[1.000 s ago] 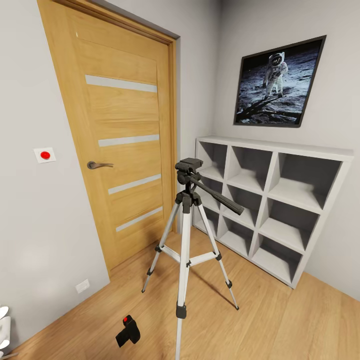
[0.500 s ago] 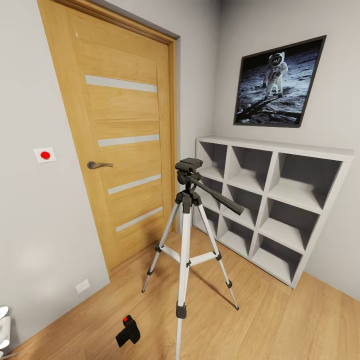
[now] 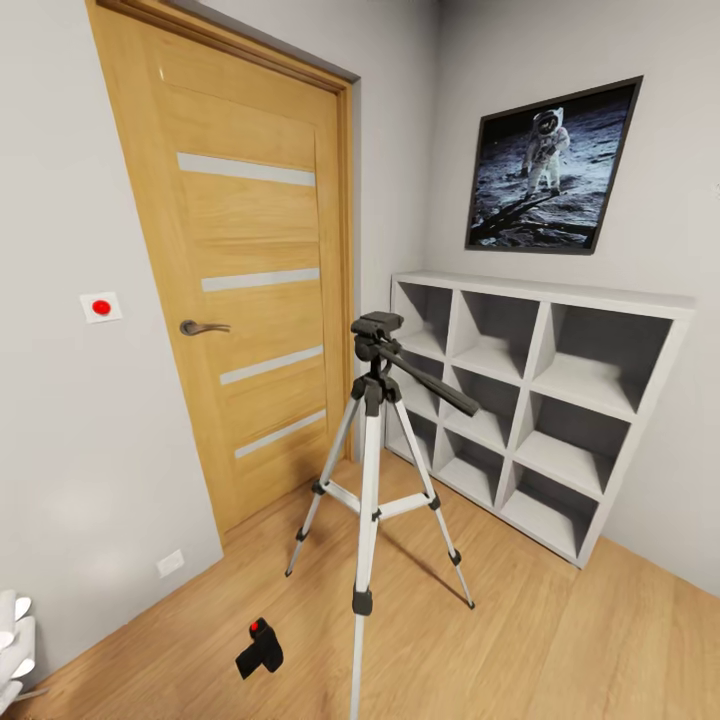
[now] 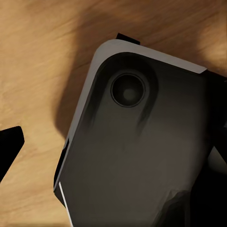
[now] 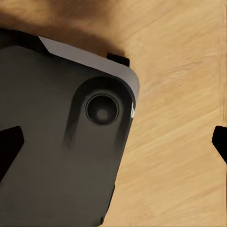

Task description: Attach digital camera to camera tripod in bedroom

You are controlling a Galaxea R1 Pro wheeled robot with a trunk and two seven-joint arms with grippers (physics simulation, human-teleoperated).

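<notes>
From my head camera, the digital camera [image 3: 260,649] lies on the wood floor [image 3: 560,640], just left of the camera tripod [image 3: 372,470] standing by the oak door [image 3: 250,290]. My wrist cameras face the robot's dark base [image 4: 142,151] over the floor, with black fingertips [image 5: 9,144] spread at the frame edges on the right gripper; I cannot tell the left gripper's state.

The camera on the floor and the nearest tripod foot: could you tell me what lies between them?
Nothing but bare wood floor. In the head view the camera lies apart from the tripod, whose nearest leg runs down past the picture's lower edge.
</notes>
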